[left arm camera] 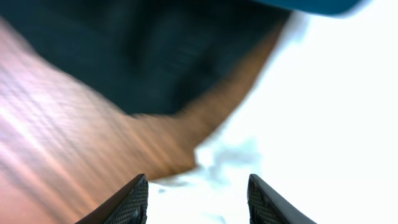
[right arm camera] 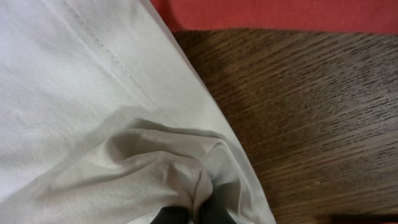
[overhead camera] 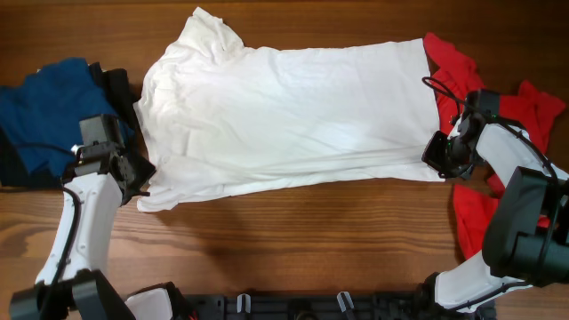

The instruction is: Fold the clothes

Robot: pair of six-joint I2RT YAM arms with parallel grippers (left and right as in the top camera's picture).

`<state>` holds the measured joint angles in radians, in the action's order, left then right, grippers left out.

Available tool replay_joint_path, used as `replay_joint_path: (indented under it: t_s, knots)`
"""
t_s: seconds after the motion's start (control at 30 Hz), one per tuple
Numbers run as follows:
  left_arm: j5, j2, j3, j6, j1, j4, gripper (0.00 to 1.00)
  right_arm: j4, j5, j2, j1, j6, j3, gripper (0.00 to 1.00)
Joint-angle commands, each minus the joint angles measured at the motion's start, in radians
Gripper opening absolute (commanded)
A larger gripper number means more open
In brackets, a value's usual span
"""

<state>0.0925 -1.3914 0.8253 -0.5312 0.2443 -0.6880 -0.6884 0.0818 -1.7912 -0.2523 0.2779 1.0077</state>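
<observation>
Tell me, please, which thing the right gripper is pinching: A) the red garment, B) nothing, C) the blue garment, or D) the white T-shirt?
D: the right wrist view shows the right gripper shut on a bunched fold of the white T-shirt, with the red garment outside its grip.

Overhead, the light is bright and even. The white T-shirt [overhead camera: 284, 116] sits close to blown out, its creases barely showing, and a soft shadow hugs its near edge on the bench [overhead camera: 293, 231]. The left wrist view is smeared with motion blur: the wood grain streaks, the cloth glares flat white, and only the dark fingers [left arm camera: 134, 202] hold an edge. The right wrist view is dimmer but crisp, with weave, stitching and grain sharp and the folds shaded grey.
</observation>
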Motion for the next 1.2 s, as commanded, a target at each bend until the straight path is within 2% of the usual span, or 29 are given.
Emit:
replay_joint_path:
  t_s: [0.0,0.23,0.47,0.63,1.0,1.17]
  knots:
    - [-0.164,0.008,0.011,0.031,-0.084,0.002,0.52,0.007,0.002,0.004,-0.009,-0.017,-0.024,0.05]
    - [-0.166,-0.057,0.011,0.031,-0.278,0.015,0.52,0.007,0.002,0.004,-0.009,-0.035,-0.024,0.05]
    - [-0.102,-0.158,0.011,0.164,-0.426,0.029,0.52,0.007,0.002,0.004,-0.009,-0.035,-0.024,0.06]
    - [-0.072,-0.171,0.011,0.237,-0.471,0.034,0.52,0.011,0.002,0.004,-0.009,-0.035,-0.024,0.06]
    - [-0.069,-0.171,0.011,0.246,-0.565,0.026,0.54,0.011,0.002,0.004,-0.009,-0.035,-0.024,0.06]
    - [0.042,-0.179,0.01,0.248,-0.594,0.019,0.54,0.011,0.002,0.004,-0.009,-0.035,-0.024,0.06]
